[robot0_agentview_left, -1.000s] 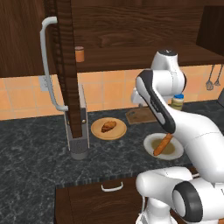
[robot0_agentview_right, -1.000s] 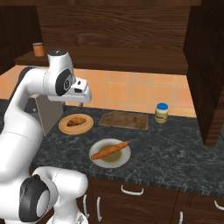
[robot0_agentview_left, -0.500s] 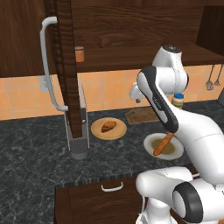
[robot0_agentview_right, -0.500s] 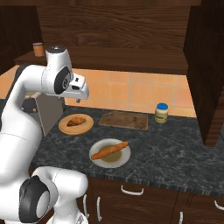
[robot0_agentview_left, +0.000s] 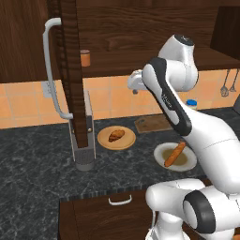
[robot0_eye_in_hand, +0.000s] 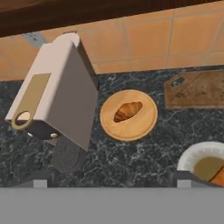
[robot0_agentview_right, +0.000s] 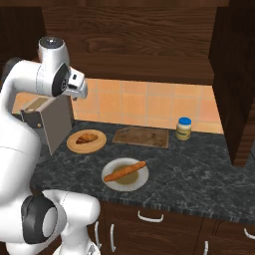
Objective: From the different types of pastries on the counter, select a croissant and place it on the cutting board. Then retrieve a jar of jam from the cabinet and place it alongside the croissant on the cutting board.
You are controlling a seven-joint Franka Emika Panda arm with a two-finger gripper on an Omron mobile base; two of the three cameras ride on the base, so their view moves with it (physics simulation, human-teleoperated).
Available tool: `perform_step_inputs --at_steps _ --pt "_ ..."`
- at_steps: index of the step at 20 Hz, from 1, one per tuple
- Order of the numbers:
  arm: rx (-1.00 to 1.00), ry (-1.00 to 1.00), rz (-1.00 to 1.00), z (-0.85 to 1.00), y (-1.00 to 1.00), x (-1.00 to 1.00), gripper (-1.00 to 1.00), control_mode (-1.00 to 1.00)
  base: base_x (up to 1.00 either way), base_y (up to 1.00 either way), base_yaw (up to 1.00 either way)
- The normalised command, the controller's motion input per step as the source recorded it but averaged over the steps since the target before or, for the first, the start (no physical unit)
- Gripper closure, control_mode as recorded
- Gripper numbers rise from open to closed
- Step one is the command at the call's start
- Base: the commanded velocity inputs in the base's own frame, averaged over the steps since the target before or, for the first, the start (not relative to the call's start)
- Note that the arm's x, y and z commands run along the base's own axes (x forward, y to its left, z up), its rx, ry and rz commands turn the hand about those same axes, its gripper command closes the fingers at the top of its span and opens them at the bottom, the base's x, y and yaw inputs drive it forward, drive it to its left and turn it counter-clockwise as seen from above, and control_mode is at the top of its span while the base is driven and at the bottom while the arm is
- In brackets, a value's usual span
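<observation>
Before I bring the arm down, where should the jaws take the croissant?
Grip the croissant across its plump middle, coming straight down from above. It lies flat on the round wooden plate, so the jaws should close across its short width, not along its curved length.

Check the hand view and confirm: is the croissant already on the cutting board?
No. The croissant lies on the round wooden plate, apart from the bare cutting board.
</observation>
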Motion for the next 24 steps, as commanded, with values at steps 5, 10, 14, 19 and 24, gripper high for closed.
perform_step_inputs --at_steps 5,10,14,19,24 --pt "0.04 -0.13 0.08 0.71 0.59 0.38 -1.0 -1.0 0.0 0.0 0.0" --pt "0.0 -0.16 0.18 0.4 0.56 0.55 -1.0 -1.0 0.0 0.0 0.0" --pt "0.0 -0.21 0.24 0.41 0.49 0.41 -1.0 -1.0 0.0 0.0 0.0" --pt "-0.02 -0.17 0.21 0.18 0.34 0.32 -1.0 -1.0 0.0 0.0 0.0" --pt "-0.05 -0.03 0.02 0.0 0.05 0.38 -1.0 -1.0 0.0 0.0 0.0"
